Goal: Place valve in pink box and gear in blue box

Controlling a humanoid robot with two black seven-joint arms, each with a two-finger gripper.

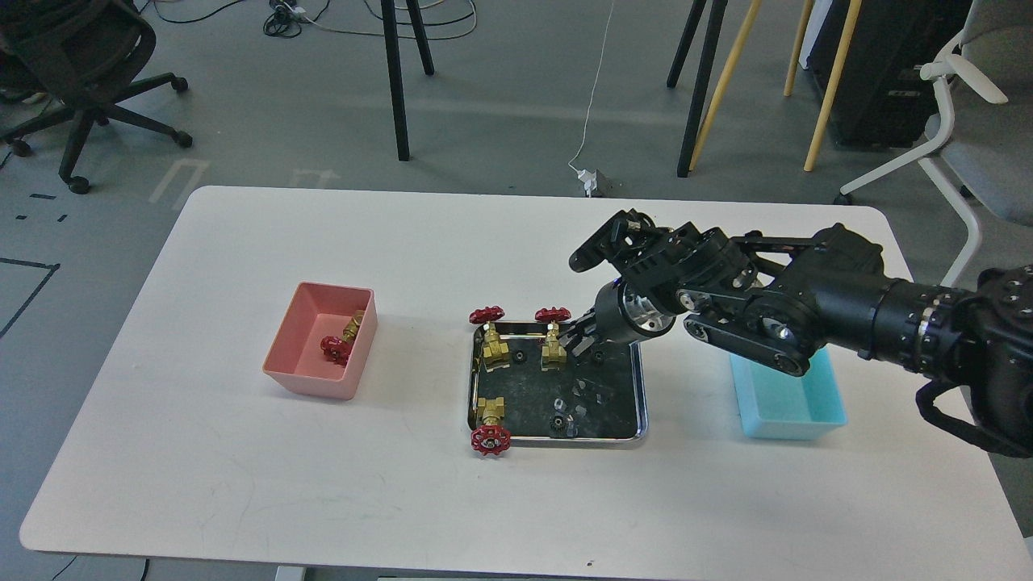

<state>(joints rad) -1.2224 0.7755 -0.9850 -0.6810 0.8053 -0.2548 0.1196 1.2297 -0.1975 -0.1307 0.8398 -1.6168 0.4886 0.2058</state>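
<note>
Jaws on our right gripper are dark and nearly shut; it hangs low over the tray, just beside a valve. One valve lies in the pink box. Gears lie in the tray. Our arm partly hides the blue box.

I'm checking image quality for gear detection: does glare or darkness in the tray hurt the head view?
Head view: the steel tray has a dark mirror-like floor with pale reflections; the black gears barely stand out. Valves are sharp and well lit. The right gripper is dark against the tray, its fingers hard to separate.
</note>
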